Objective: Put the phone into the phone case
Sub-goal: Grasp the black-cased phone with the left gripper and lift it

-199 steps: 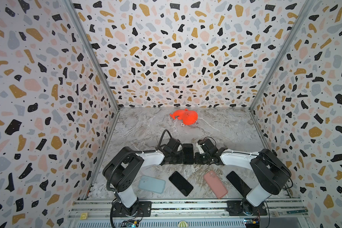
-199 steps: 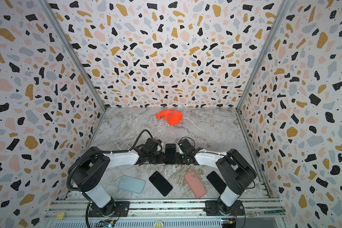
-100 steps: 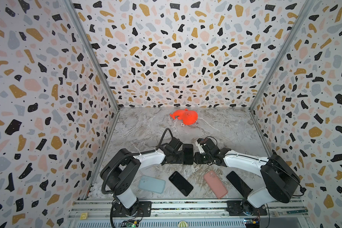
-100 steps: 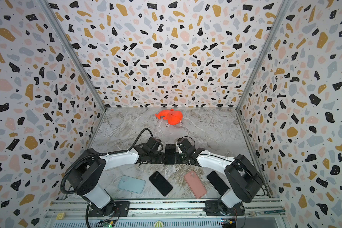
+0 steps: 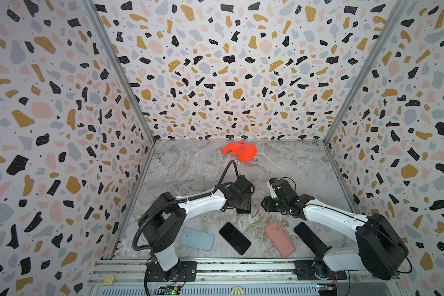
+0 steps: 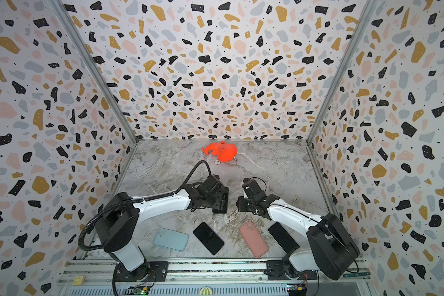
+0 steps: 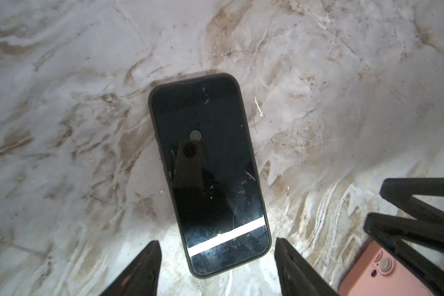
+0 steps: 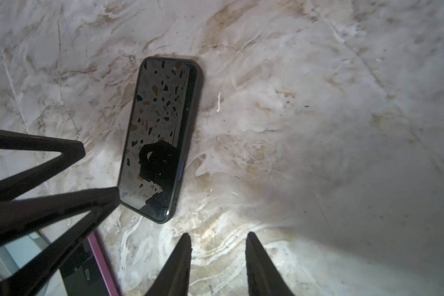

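The phone [image 7: 208,166] lies flat, screen up, in its dark case [image 8: 194,102] on the surface [image 7: 62,102] — straight ahead of the left end effector [image 7: 215,241], whose jaws stand wide apart beside the phone's near end and hold nothing. The right end effector [image 8: 219,233] has its jaws a little apart and is also empty — the phone lies ahead of it, off to one side.

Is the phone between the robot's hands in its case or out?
In. The phone lies flat on the table, screen up, and a dark case rim hugs it all the way round.
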You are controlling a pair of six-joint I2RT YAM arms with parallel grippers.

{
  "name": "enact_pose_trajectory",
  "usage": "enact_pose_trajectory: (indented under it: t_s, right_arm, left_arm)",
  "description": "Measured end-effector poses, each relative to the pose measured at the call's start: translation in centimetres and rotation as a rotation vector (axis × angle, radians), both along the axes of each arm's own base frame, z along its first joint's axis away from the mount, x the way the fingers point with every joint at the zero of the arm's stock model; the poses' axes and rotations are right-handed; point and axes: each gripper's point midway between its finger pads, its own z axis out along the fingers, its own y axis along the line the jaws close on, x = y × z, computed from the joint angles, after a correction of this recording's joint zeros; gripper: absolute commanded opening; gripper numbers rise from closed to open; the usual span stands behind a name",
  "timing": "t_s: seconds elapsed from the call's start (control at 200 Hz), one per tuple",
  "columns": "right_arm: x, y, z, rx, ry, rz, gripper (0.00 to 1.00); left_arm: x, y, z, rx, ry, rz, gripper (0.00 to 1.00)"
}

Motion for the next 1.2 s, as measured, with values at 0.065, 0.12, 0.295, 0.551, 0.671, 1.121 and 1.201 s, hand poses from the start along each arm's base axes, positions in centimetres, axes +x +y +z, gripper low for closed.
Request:
enact_pose_trajectory:
  t_s: [0.065,0.12,0.295,0.551,0.671,1.121,1.201]
  right_arm:
    - [0.1,-0.4,-0.1,-0.004,-0.003,-0.004,0.43]
    - [0.2,-0.6,-0.1,-0.008,-0.007,-0.003,0.46]
    - [0.3,-1.0,0.1,-0.01,-0.02,0.001,0.6]
    - [0.2,-1.4,-0.3,-0.023,-0.019,0.003,0.71]
    - [0.2,-1.6,-0.4,-0.026,-0.018,0.0,0.72]
    - [0.4,-1.9,-1.0,-0.039,-0.008,-0.002,0.73]
    - [0.5,-2.0,-1.2,-0.043,-0.001,-0.002,0.73]
  left_arm:
    - [0.4,-0.4,-0.1,0.029,-0.007,0.002,0.77]
    - [0.7,-0.7,-0.3,0.051,-0.014,0.006,0.8]
    - [1.3,-1.1,-1.0,0.104,-0.011,0.011,0.87]
    - [1.6,-1.5,-1.7,0.129,0.005,0.011,0.88]
    - [1.4,-1.3,-2.5,0.151,0.02,0.012,0.89]
    - [2.9,-2.0,-1.7,0.168,-0.002,0.058,0.93]
    - [3.2,-2.0,-1.5,0.169,-0.009,0.078,0.94]
